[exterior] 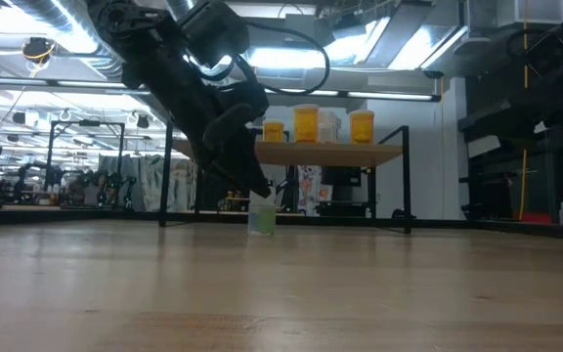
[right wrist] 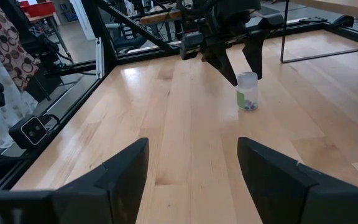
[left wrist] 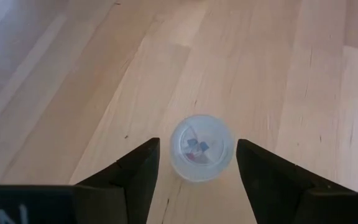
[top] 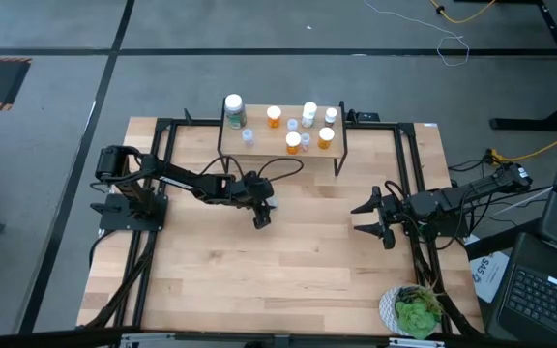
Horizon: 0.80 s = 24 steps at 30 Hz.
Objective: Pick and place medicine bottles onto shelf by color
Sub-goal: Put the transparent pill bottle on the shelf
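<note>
Directly under my left wrist camera stands one small clear bottle (left wrist: pixel 201 148), upright on the desk (left wrist: pixel 104 93), seen cap-on from above with a few dark bits inside. My left gripper (left wrist: pixel 197 163) is part open, one finger on each side of the bottle, with desk showing in both gaps, so nothing is held. From above, that gripper (top: pixel 262 214) sits near the desk's middle, just in front of the shelf (top: pixel 280 134). The right wrist camera shows the same bottle (right wrist: pixel 247 91) standing between the left arm's fingertips. On the shelf I count nine bottles: one larger white-capped bottle (top: pixel 234 109) at its left end, three orange bottles (top: pixel 275 117) and five small clear or white ones (top: pixel 309 112); I cannot separate clear from white at this height. The low view shows three orange bottles (exterior: pixel 306 123) on the shelf board. My right gripper (top: pixel 369 217) waits over the right side of the desk, fingers apart and empty. One green plant in a white pot (top: pixel 411 311) sits at the desk's front right corner.
</note>
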Each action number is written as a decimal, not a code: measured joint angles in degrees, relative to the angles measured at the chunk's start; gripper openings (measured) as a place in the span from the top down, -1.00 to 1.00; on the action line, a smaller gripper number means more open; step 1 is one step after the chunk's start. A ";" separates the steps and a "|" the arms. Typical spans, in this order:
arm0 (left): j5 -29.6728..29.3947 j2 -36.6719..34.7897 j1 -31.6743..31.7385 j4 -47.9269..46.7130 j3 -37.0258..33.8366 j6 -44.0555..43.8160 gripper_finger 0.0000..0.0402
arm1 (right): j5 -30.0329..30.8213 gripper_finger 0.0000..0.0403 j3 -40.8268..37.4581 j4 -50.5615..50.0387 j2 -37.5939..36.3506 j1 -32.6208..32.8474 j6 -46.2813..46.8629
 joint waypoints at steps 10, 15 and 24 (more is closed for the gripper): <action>0.11 0.02 0.00 0.02 0.00 -1.14 -0.04 | 0.00 -0.23 -0.01 0.00 0.00 0.00 0.00; 0.11 0.02 -0.01 0.01 0.00 -3.03 -0.04 | 0.00 -0.23 0.00 0.00 0.00 0.01 0.00; -0.31 0.04 -0.35 0.02 0.00 -1.51 -0.04 | 0.00 -0.23 -0.01 0.00 0.00 0.00 -0.02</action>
